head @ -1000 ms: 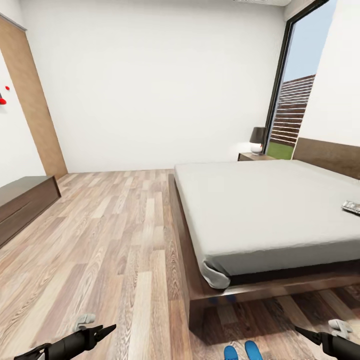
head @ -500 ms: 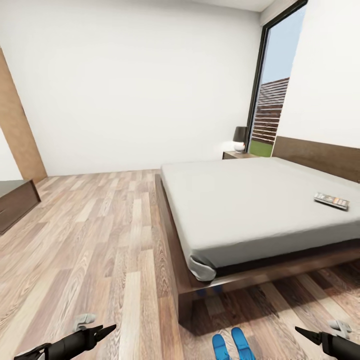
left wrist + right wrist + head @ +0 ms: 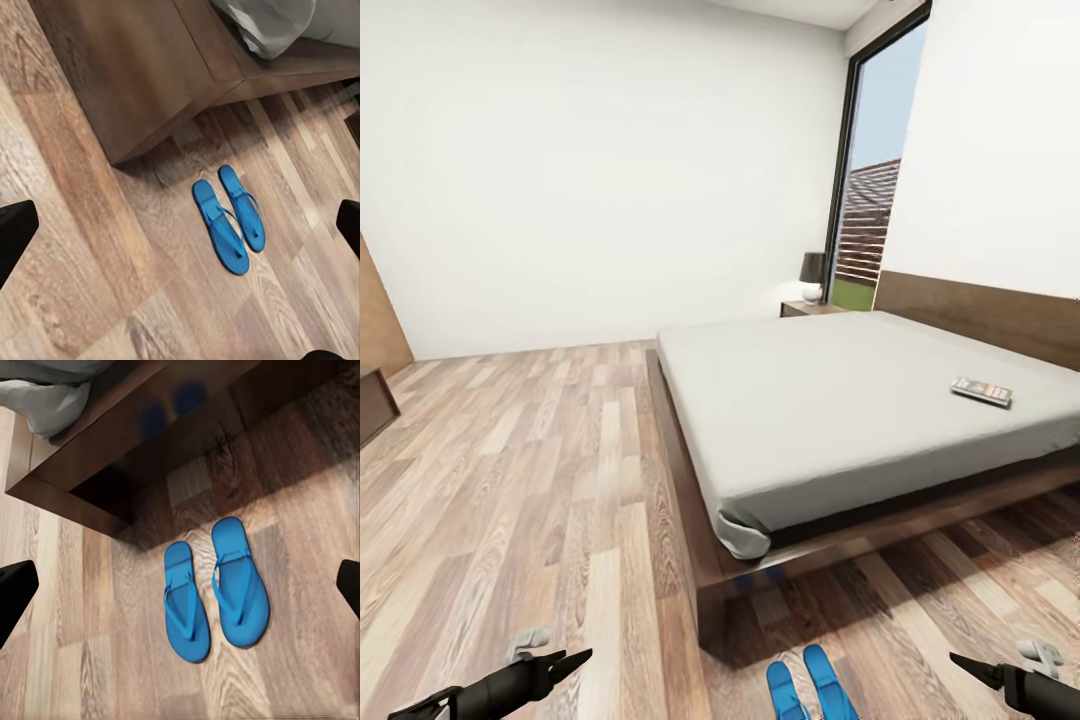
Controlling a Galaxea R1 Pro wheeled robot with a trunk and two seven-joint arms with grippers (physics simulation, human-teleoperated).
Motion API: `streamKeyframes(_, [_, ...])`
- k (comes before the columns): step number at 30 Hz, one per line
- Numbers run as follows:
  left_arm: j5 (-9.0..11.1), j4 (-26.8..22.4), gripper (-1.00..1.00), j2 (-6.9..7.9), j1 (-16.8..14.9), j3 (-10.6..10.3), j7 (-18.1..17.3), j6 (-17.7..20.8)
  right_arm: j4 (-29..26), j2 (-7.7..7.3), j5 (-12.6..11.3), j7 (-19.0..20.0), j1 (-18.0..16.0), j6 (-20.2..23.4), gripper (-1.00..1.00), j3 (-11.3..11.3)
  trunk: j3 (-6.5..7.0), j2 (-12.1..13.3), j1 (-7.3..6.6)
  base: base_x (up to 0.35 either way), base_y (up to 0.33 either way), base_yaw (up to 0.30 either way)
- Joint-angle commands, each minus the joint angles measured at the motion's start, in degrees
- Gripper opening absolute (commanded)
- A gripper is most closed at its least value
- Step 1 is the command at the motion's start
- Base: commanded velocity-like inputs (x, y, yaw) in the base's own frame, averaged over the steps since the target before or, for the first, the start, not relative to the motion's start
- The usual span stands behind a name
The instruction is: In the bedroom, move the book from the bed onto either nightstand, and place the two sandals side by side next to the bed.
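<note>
Swinging right, the head view cuts off the sandals (image 3: 808,685); left pincer (image 3: 575,660) open, right pincer (image 3: 965,663) open.

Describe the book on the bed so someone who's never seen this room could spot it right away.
Start at the big low bed with the pale grey mattress and dark wood frame. On the side near the dark wooden headboard, towards the robot's right, lies the book. It is a small, thin, flat, light grey item with a touch of orange, and the one thing lying on the bare mattress.
</note>
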Motion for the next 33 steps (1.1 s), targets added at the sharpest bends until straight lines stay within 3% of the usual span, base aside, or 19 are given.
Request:
streamKeyframes(1, [-0.6, 0.0, 1.0, 0.0, 0.0, 0.5, -0.2, 0.0, 0.2, 0.05, -0.4, 0.3, -0.1, -0.1, 1.0, 0.5, -0.06, 0.0, -0.01, 0.0, 0.0, -0.174])
streamKeyframes(22, [-0.6, 0.0, 1.0, -0.07, 0.0, 0.5, 0.0, -0.1, 0.2, 0.39, -0.4, 0.2, -0.1, -0.1, 1.0, 0.5, -0.06, 0.0, -0.01, 0.0, 0.0, -0.164])
streamKeyframes(24, [-0.6, 0.0, 1.0, -0.25, 0.0, 0.4, 1.1, -0.1, 0.2, 2.28, -0.3, -0.7, -0.1, -0.1, 1.0, 0.5, -0.06, 0.0, -0.01, 0.0, 0.0, -0.072])
streamKeyframes(26, [-0.6, 0.0, 1.0, -1.16, 0.0, 0.4, 4.2, -0.2, 0.2, 6.15, -0.3, -5.1, -0.1, -0.3, 1.0, 0.5, -0.07, 0.0, -0.01, 0.0, 0.0, -0.03])
streamKeyframes(27, [-0.6, 0.0, 1.0, -1.44, 0.0, 0.4, 5.2, -0.2, 0.2, 7.27, -0.3, -6.9, -0.1, -0.4, 1.0, 0.5, -0.08, 0.0, -0.01, 0.0, 0.0, -0.018])
streamKeyframes(30, [-0.7, 0.0, 1.0, -3.95, 0.0, 0.4, 12.6, -1.0, 0.2, 13.07, -0.1, -18.7, -0.1, -1.0, 1.0, 0.6, -0.13, 0.0, -0.01, 0.0, 0.0, -0.01])
streamKeyframes(33, [-0.7, 0.6, 1.0, -6.42, 0.0, 0.4, 18.8, -2.5, 0.2, 16.04, 0.0, -24.9, -0.1, -1.3, 1.0, 0.6, -0.22, 0.0, -0.01, 0.0, 0.0, -0.063])
